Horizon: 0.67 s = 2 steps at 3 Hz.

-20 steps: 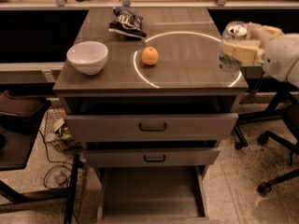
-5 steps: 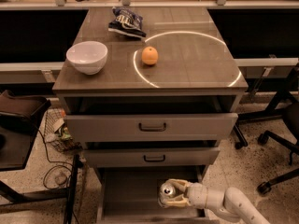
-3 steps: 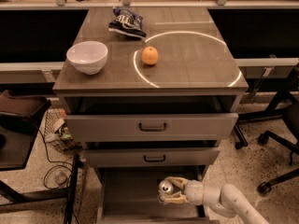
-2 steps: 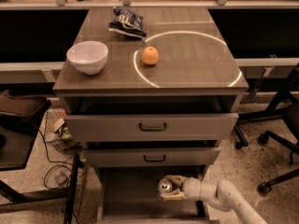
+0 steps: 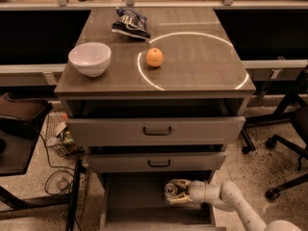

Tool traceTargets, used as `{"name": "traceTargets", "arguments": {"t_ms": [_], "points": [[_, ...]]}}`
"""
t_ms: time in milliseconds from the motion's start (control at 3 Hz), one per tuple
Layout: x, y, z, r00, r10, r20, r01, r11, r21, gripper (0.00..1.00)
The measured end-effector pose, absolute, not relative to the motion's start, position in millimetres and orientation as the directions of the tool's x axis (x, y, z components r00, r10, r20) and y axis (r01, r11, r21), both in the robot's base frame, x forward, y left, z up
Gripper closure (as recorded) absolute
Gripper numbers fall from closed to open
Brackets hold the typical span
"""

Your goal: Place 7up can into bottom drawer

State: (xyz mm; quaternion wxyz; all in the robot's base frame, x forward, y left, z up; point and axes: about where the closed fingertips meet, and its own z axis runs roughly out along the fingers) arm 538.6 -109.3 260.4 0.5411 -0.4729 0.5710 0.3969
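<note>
In the bottom drawer (image 5: 130, 203): one can (image 5: 170, 188), silver top showing, under the desk's (image 5: 202, 76) front edge, right of middle; whether it touches the drawer floor cannot be told.
Gripper (image 5: 176, 192): one, over the drawer's right half, jaws closed on the can, a finger on either side.
Arm (image 5: 226, 198): one, reaching in from the lower right, cut off at the bottom.
Other drawers: two, top drawer (image 5: 192, 129) and middle drawer (image 5: 192, 161), each partly open.
Desk top: one orange (image 5: 154, 57) near the middle, one bowl (image 5: 90, 58) by the left edge, one chip bag (image 5: 130, 23) near the back edge.
Hard to make out: the can's label; the bottom drawer's front is cut off.
</note>
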Motion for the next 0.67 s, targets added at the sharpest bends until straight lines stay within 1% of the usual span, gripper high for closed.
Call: {"name": "traceTargets", "arguments": {"t_ms": [667], "points": [[533, -105, 211, 0.067, -0.155, -0.986, -0.969, 0.225, -0.101, 1.00]]}}
